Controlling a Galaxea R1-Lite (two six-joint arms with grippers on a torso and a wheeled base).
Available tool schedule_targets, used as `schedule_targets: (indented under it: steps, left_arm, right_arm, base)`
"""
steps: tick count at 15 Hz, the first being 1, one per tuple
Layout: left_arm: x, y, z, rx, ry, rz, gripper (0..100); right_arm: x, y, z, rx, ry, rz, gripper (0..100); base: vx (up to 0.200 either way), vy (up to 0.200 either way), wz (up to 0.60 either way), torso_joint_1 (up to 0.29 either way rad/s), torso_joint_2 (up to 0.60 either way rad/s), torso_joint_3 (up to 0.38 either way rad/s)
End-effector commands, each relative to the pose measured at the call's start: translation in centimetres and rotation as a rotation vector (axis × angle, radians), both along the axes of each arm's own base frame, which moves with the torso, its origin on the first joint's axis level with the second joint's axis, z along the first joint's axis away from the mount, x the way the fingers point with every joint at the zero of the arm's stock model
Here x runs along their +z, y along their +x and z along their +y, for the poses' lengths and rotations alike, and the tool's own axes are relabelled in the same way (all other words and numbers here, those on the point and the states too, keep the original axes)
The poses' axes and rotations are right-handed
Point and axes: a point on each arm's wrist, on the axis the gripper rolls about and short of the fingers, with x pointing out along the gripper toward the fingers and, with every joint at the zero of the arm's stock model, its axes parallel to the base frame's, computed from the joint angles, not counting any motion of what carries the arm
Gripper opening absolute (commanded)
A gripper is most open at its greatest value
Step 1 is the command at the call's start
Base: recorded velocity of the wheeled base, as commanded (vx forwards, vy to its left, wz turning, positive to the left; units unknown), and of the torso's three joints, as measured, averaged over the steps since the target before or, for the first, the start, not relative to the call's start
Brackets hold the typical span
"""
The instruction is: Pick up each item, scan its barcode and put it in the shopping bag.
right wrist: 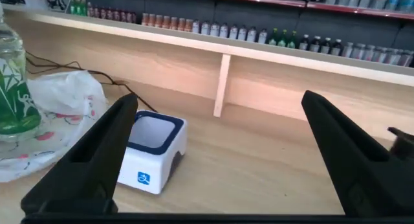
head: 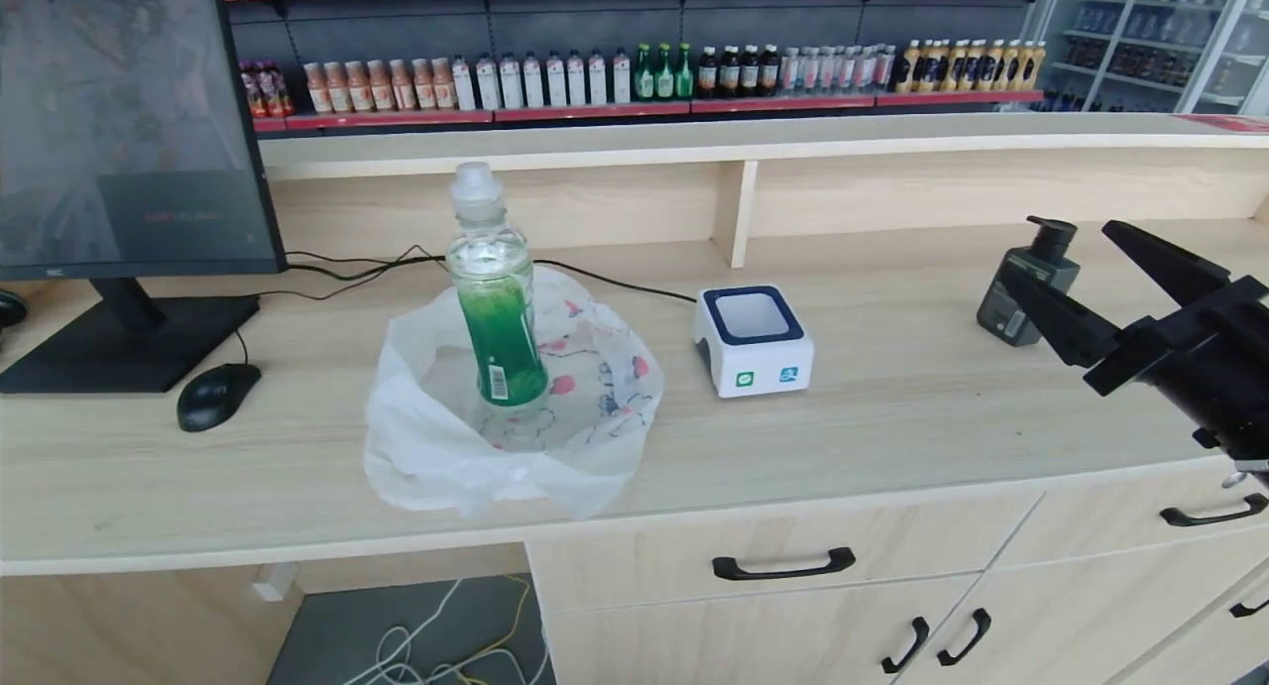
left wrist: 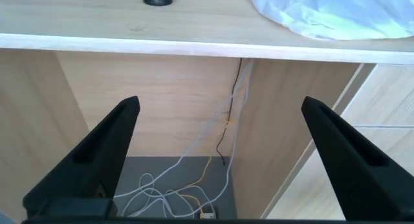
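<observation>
Pump bottle [head: 1026, 288]: upright at tabletop's [head: 892, 407] right, just beside right gripper [head: 1061, 254], fingers wide; left gripper's [left wrist: 220, 104] fingers wide too. Risk: off-centre closing likely tips it, being tall and narrow.

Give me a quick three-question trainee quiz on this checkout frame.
1. True or false: the green-labelled bottle stands upright inside the shopping bag.
2. Which item stands on the counter outside the bag? A) a dark pump bottle B) a red can C) a cereal box
3. Is the right gripper open or shut, and does it hold anything?
Key: 1 true; 2 A; 3 open, holding nothing.
</observation>
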Motion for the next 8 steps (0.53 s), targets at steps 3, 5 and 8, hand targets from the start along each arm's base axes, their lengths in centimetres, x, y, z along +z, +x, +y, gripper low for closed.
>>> schedule_targets:
  steps: [3,5,8]
  left_arm:
    - [0.01,0.00,0.00,0.002,-0.003,-0.001,100]
    - [0.01,0.00,0.00,0.001,-0.004,-0.001,100]
    - [0.01,0.00,0.00,0.001,-0.003,-0.001,100]
  right_arm:
    - [-0.48,0.48,0.02,0.000,-0.002,0.021,100]
    - [-0.51,0.56,0.03,0.000,-0.002,0.022,100]
    - [-0.77,0.87,0.04,0.000,-0.003,0.033,100]
  base:
    - [0.000,-0.200,0.00,0.002,0.00,0.002]
    - [0.000,-0.200,0.00,0.002,0.00,0.000]
    - [0.000,-0.200,0.00,0.004,0.00,0.006]
